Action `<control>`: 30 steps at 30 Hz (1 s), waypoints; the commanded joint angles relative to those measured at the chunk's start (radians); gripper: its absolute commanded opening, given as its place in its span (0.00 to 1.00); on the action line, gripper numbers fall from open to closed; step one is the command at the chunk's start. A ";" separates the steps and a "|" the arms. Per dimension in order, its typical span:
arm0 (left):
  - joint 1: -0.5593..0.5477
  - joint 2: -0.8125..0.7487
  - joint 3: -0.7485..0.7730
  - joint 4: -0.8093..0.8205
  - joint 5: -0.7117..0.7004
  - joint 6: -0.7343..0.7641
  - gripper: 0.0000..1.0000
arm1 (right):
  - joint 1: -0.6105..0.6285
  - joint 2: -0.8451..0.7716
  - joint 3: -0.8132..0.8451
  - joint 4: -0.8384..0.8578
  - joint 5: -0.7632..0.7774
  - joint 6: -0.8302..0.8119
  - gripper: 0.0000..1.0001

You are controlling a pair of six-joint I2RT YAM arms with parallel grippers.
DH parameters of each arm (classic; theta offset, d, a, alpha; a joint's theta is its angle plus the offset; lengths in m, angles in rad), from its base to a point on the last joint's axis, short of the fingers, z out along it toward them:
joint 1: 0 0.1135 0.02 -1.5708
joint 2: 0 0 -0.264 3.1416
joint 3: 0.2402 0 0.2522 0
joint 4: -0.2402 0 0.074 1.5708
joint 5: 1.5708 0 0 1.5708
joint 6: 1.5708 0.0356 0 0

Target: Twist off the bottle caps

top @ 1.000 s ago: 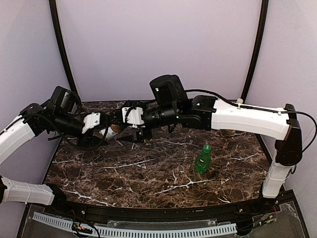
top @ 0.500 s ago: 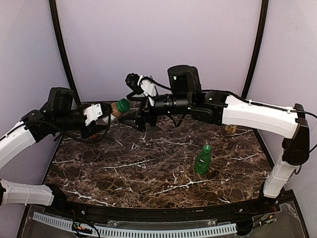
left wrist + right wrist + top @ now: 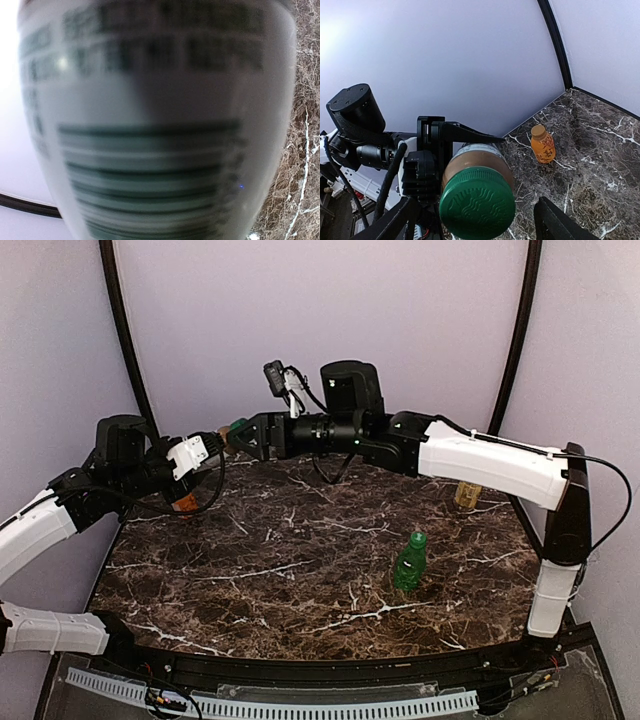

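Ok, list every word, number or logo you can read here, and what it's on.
No text is legible.
On the held bottle: printed label lines, too blurred to read.
On the dark green cap: embossed pattern, no readable words.
On the orange bottle: label too small to read.

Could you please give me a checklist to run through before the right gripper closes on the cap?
1. Left gripper clamps the raised bottle: ok.
2. Dark green cap sits on the bottle's neck: ok.
3. Right gripper open: ok.
4. Cap lies between the right fingers, untouched: ok.
5. Left grip firm enough to resist the twist: cannot tell.
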 commanded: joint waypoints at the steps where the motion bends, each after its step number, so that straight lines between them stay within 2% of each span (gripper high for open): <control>1: -0.005 -0.016 -0.018 0.031 -0.017 0.002 0.09 | -0.007 0.037 0.068 0.005 -0.022 0.096 0.78; 6: -0.006 -0.016 -0.021 0.030 -0.014 0.007 0.09 | -0.007 0.033 0.061 0.013 0.005 0.086 0.63; 10: -0.008 -0.016 -0.023 0.031 -0.012 0.010 0.09 | -0.007 0.031 0.051 0.034 0.004 0.082 0.42; 13: -0.010 -0.016 -0.024 0.030 -0.009 0.012 0.09 | -0.007 0.036 0.052 0.029 -0.004 0.076 0.37; 19: -0.014 -0.019 -0.038 0.027 -0.011 0.045 0.09 | -0.012 0.046 0.053 0.029 -0.015 0.079 0.41; 21: -0.014 -0.019 -0.039 0.027 -0.010 0.045 0.09 | -0.011 0.050 0.053 0.028 -0.016 0.078 0.37; 22: -0.015 -0.020 -0.040 0.026 -0.009 0.047 0.09 | -0.011 0.051 0.053 0.029 -0.017 0.075 0.32; 24: -0.016 -0.022 -0.041 0.026 -0.005 0.050 0.09 | -0.011 0.054 0.053 0.031 -0.027 0.060 0.14; 25: -0.016 -0.024 -0.041 0.024 0.001 0.050 0.09 | -0.012 0.055 0.053 0.033 -0.039 0.038 0.00; 28: -0.016 -0.031 -0.028 -0.024 0.052 0.050 0.07 | -0.011 0.048 0.044 0.043 -0.118 -0.107 0.00; 30: -0.015 -0.041 -0.009 -0.099 0.159 0.052 0.05 | 0.000 0.030 0.027 0.031 -0.182 -0.299 0.00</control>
